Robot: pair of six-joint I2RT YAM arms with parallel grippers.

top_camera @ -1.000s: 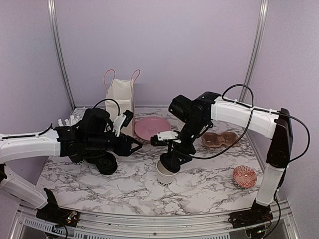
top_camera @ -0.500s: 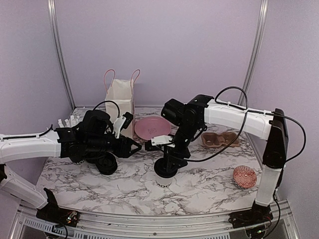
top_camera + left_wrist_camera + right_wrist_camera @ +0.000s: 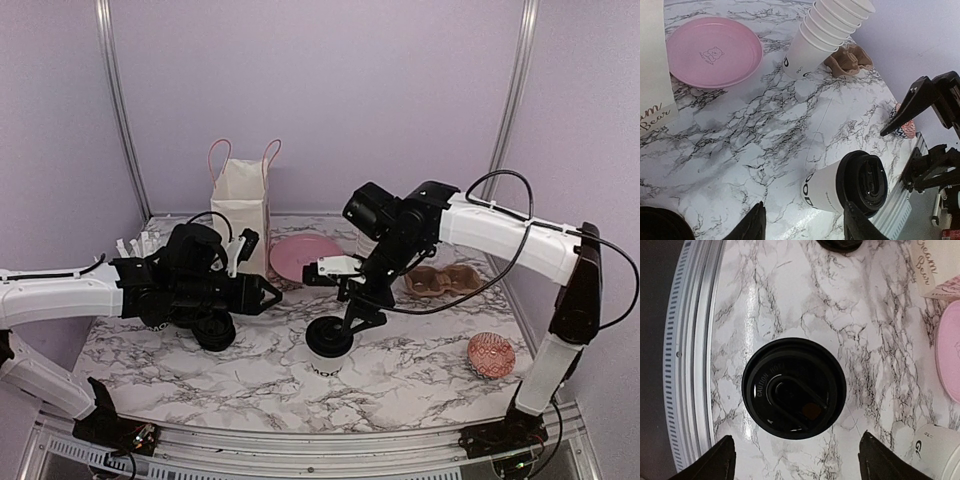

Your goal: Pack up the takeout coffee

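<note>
The lidded coffee cup (image 3: pixel 325 356) stands upright on the marble table (image 3: pixel 420 385), its long axis vertical, and the right gripper (image 3: pixel 796 436) hangs directly above its lid, jaws wide apart and empty, nearer than the left gripper (image 3: pixel 270 295), which is partly open off to the cup's left.

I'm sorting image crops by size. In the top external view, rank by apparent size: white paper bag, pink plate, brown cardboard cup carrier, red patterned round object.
1. White paper bag with pink handles.
2. Round pink plate.
3. Brown cardboard cup carrier, nearly as wide as the plate but shallower.
4. Red patterned round object.
</note>
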